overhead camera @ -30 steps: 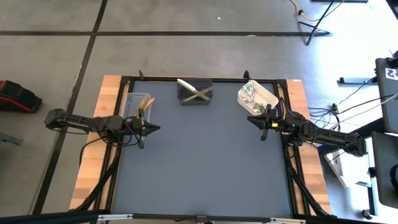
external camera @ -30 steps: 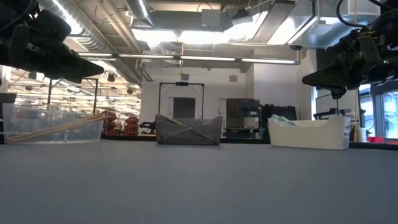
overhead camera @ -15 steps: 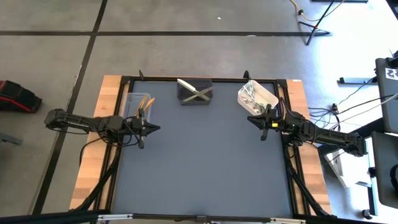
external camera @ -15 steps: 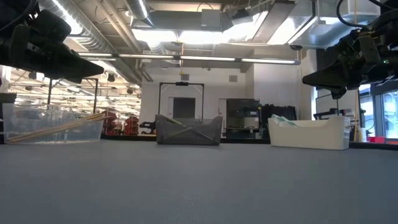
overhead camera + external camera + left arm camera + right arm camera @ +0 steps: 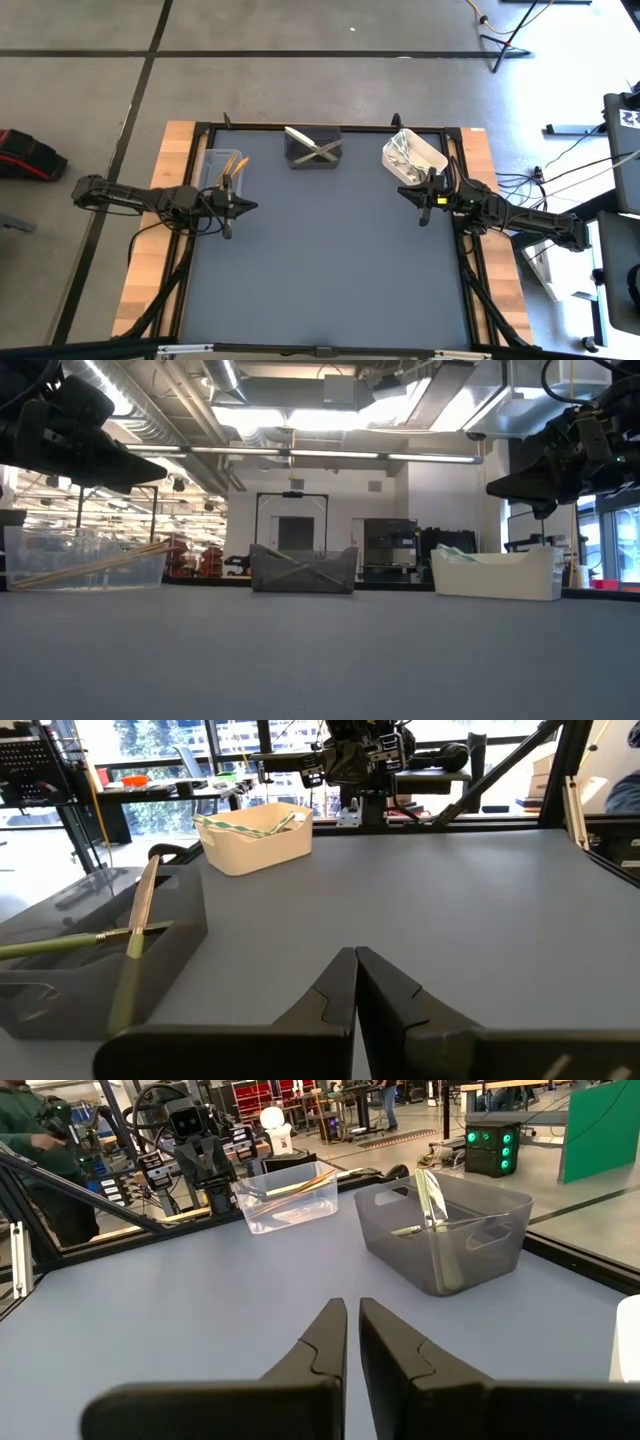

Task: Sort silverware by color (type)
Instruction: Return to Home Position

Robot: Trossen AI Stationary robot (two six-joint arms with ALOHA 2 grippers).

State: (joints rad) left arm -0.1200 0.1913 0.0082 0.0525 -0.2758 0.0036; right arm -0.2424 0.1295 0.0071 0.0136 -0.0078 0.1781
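left gripper (image 5: 250, 207): hovered over the table's left side, just beside the clear tub; fingers pressed together, nothing between them (left wrist view agreed)
clear tub (image 5: 213, 160): far-left corner of the table (image 5: 330, 280); gold pieces (image 5: 238, 162) leaned inside it
dark grey tub (image 5: 296, 156): far edge, centre; pale silver-green pieces (image 5: 313, 146) lay crossed inside
white tub (image 5: 432, 158): far-right corner; shiny silver pieces (image 5: 402, 147) heaped inside
right gripper (image 5: 403, 190): hovered over the table's right side, just beside the white tub; fingers pressed together, empty (right wrist view agreed)
loose silverware: none seen on the mat in any view; all of it sat in the 3 tubs, 1 colour per tub as far as could be told
step: judged as return to home; sorting looked complete
progress: judged at or near the end
next move: judged to need no pick; both arms looked level and mirrored at the table sides, so only settling into the rest pose, clear of the tubs
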